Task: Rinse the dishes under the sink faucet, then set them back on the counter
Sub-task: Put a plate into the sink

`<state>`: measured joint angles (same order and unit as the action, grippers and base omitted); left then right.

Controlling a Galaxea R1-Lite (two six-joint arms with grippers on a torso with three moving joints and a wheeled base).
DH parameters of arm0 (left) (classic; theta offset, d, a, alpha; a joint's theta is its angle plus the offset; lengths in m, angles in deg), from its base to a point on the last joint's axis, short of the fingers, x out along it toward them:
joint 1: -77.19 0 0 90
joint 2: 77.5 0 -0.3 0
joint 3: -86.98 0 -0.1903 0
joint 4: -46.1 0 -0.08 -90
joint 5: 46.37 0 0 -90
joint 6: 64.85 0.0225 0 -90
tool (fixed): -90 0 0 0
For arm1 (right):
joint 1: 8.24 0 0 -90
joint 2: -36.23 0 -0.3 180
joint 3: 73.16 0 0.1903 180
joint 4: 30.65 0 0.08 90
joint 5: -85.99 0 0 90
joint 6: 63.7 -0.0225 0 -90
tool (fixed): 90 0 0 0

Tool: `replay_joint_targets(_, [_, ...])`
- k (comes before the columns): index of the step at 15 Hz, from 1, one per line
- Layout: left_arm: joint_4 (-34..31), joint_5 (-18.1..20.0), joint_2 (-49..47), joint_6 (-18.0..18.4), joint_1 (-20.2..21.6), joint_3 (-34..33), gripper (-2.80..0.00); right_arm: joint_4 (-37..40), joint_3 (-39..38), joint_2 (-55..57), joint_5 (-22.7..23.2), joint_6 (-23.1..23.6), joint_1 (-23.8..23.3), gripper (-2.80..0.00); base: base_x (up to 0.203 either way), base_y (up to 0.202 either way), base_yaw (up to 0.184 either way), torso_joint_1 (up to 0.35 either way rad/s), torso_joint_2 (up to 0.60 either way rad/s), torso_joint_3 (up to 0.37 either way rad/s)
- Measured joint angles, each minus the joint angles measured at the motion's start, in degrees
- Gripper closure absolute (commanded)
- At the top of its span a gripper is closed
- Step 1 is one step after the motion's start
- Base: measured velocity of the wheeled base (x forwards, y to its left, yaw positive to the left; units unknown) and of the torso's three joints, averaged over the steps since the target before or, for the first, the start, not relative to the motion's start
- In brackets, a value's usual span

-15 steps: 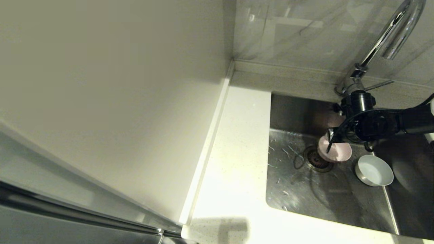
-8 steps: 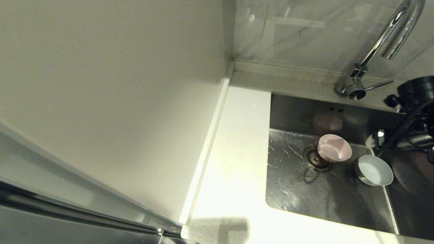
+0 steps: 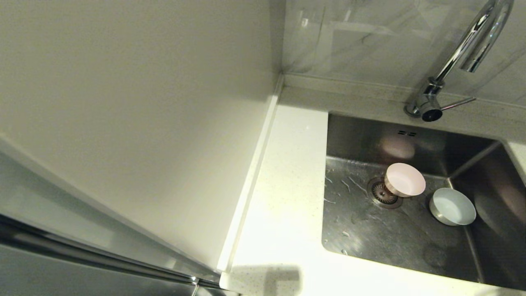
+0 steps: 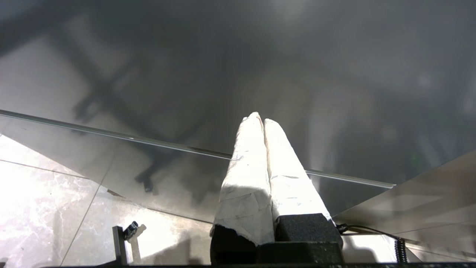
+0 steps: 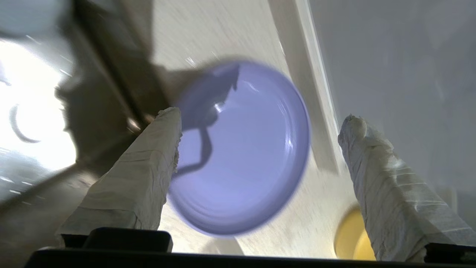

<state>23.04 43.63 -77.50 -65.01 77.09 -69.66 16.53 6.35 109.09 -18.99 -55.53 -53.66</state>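
Note:
In the head view a pale pink bowl (image 3: pixel 404 185) sits upright in the sink (image 3: pixel 370 234) beside the round drain. A pale blue-green bowl (image 3: pixel 452 206) stands to its right on the basin floor. The chrome faucet (image 3: pixel 464 53) arches over the back right. Neither arm shows in that view. In the right wrist view my right gripper (image 5: pixel 260 115) is open above the counter (image 5: pixel 316 219), over the lilac plate (image 5: pixel 241 149), which lies flat there, not gripped. My left gripper (image 4: pixel 260 118) is shut on nothing, parked low before a steel cabinet front.
A white counter strip (image 3: pixel 287 185) runs left of the sink, bounded by a low raised edge and a cream wall panel (image 3: pixel 144 102). A yellow round object (image 5: pixel 349 234) lies on the counter near the plate, partly behind my right finger.
My right gripper let go of the pink bowl by the drain, opened wider, and the arm swung right out of the head view. Both bowls stayed in place.

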Motion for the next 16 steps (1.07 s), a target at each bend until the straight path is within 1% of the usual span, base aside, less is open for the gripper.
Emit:
replay_joint_targets(1, [0.01, 0.00, 0.00, 0.00, 0.00, 0.00, 0.00, 0.15, -1.47, 0.80, 1.11, 0.37, -1.65, -2.80, 0.000, 0.000, 0.000, 0.000, 0.00, 0.000])
replay_joint_targets(2, [-0.01, 0.00, 0.00, 0.03, 0.00, 0.00, 0.00, 0.13, -2.93, 1.70, 3.31, 0.32, -2.82, -2.80, 0.000, 0.000, 0.000, 0.000, 0.00, 0.000])
replay_joint_targets(4, [0.01, 0.00, 0.00, 0.02, 0.00, 0.00, 0.00, 0.13, -5.10, 3.07, 8.45, -0.04, -3.92, -2.80, 0.000, 0.000, 0.000, 0.000, 0.00, 0.000])
replay_joint_targets(6, [0.01, 0.00, 0.00, 0.02, 0.00, 0.00, 0.00, 0.11, -6.49, 3.77, 12.02, -0.04, -4.27, -2.80, 0.000, 0.000, 0.000, 0.000, 0.00, 0.000])
replay_joint_targets(12, [0.01, 0.00, 0.00, 0.00, 0.00, 0.00, 0.00, 0.24, -10.82, 5.03, 13.23, -0.05, -4.42, -2.80, 0.000, 0.000, 0.000, 0.000, 0.00, 0.000])
replay_joint_targets(14, [-0.01, 0.00, 0.00, 0.01, 0.00, 0.00, 0.00, 0.28, -11.85, 5.52, 15.98, 0.17, -4.38, -2.80, 0.000, 0.000, 0.000, 0.000, 0.00, 0.000])
replay_joint_targets(16, [0.01, 0.00, 0.00, 0.02, 0.00, 0.00, 0.00, 0.38, -12.33, 5.90, 16.90, 0.50, -4.29, -2.80, 0.000, 0.000, 0.000, 0.000, 0.00, 0.000])
